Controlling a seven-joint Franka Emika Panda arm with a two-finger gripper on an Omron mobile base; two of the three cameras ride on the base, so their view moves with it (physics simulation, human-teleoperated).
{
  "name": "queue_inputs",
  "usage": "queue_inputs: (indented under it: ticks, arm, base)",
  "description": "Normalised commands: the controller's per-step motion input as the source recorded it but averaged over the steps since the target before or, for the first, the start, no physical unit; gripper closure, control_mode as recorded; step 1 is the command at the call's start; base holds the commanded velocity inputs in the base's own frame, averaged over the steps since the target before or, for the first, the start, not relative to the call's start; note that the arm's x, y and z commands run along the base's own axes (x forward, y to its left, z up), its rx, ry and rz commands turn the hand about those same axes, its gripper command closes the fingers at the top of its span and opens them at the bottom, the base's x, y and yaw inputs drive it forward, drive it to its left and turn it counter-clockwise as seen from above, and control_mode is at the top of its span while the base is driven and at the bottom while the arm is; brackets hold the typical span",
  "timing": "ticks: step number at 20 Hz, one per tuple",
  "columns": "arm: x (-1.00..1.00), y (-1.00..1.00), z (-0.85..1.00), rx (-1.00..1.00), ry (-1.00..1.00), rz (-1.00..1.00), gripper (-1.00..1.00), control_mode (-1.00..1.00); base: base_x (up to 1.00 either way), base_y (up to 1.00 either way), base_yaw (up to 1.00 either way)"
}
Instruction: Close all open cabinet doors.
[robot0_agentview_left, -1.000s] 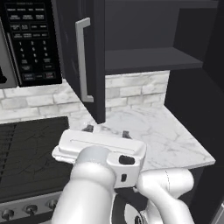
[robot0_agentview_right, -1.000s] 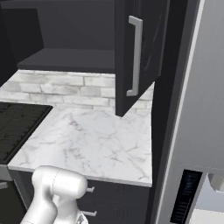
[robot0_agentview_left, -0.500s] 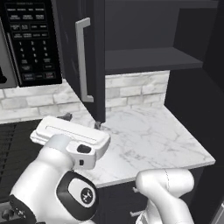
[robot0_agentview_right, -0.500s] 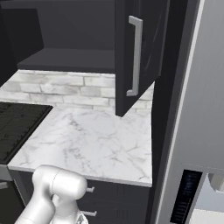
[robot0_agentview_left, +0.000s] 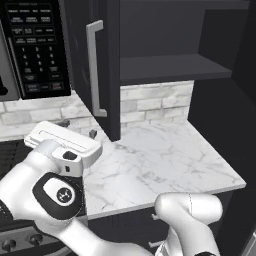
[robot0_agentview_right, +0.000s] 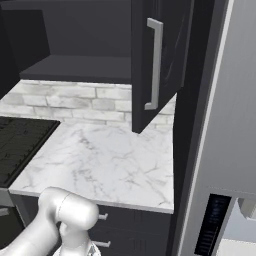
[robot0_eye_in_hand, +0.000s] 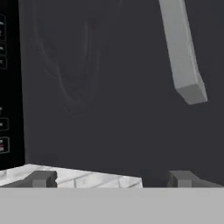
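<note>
Two cabinet doors stand open over the marble counter. The left door (robot0_agentview_left: 107, 60), with a long silver handle (robot0_agentview_left: 95, 70), swings out beside the microwave. The right door (robot0_agentview_right: 167, 55) with its handle (robot0_agentview_right: 155, 65) hangs open next to the tall dark panel. My gripper (robot0_agentview_left: 78, 128) is open and holds nothing, low in front of the left door's outer face, just below the handle's bottom end. In the hand view the door's carved face (robot0_eye_in_hand: 100, 87) is close ahead, the handle (robot0_eye_in_hand: 181, 52) is at upper right, and my gripper (robot0_eye_in_hand: 112, 179) points at it with both tips apart.
A black microwave (robot0_agentview_left: 35, 50) hangs left of the open door, above a dark stove (robot0_agentview_left: 12, 150). The marble counter (robot0_agentview_left: 165, 160) spreads below the open cabinet and its shelf (robot0_agentview_left: 170, 67). A steel fridge (robot0_agentview_right: 230, 125) stands to the right. Drawer fronts (robot0_agentview_right: 130, 225) sit below the counter.
The arm has swung left and a little up, carrying the hand from over the counter's middle to the foot of the left door. The gripper stayed open. The doors have not moved.
</note>
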Motion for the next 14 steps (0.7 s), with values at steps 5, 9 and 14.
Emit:
queue_inputs:
  ticks: [5, 9, 14]
  arm:
    - [0.36, -0.04, -0.07, 0.02, 0.00, 0.00, -1.00, -1.00]
    - [0.28, -0.12, -0.08, 0.01, 0.00, 0.00, -1.00, -1.00]
    - [0.24, -0.26, -0.07, 0.03, -0.02, 0.00, -1.00, -1.00]
  base:
    - [0.00, 0.00, 0.00]
    - [0.00, 0.00, 0.00]
    - [0.00, 0.00, 0.00]
